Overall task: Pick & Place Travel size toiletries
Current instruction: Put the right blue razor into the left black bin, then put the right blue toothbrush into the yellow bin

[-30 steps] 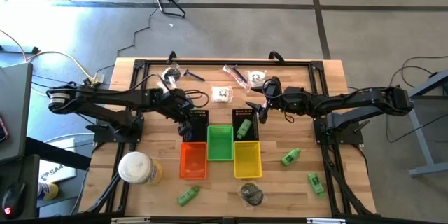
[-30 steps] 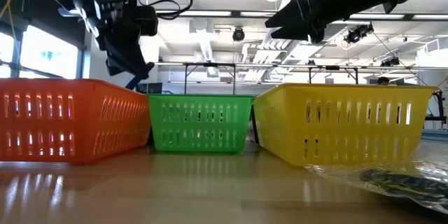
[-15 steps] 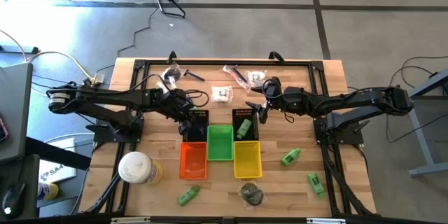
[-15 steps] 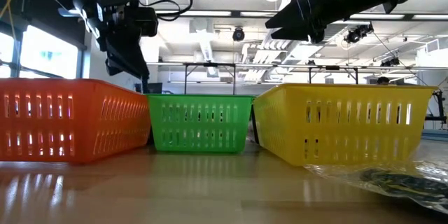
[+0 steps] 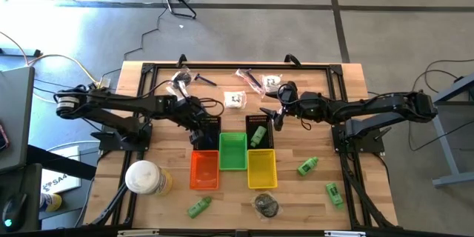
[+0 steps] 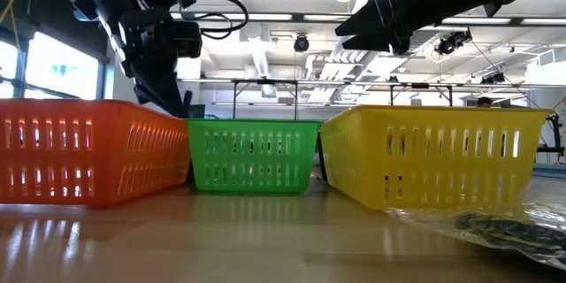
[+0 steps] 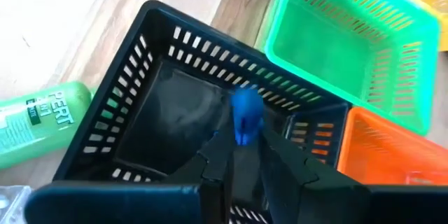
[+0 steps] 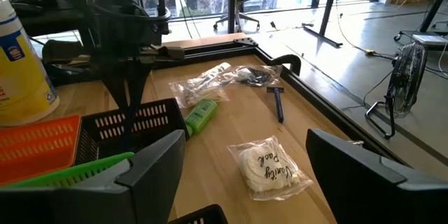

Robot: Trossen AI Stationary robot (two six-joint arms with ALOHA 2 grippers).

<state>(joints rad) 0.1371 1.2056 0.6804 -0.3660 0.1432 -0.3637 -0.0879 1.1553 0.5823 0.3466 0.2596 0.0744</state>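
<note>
— The wooden table (image 5: 311, 192) looks crowded. Where are you?

— My left gripper (image 7: 243, 155) pinches a small blue toiletry (image 7: 246, 117) above the black basket (image 7: 150, 91). Next I should loosen and drop it. My right gripper (image 5: 272, 118) waits, spread wide.

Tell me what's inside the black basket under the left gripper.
In the black basket, the left gripper holds a small blue item over the dark, bare-looking floor. The near corner, behind its fingers, is covered.

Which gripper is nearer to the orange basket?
Left. The left gripper is over the black basket just behind the orange basket; the right gripper is farther, over the other black basket.
</note>
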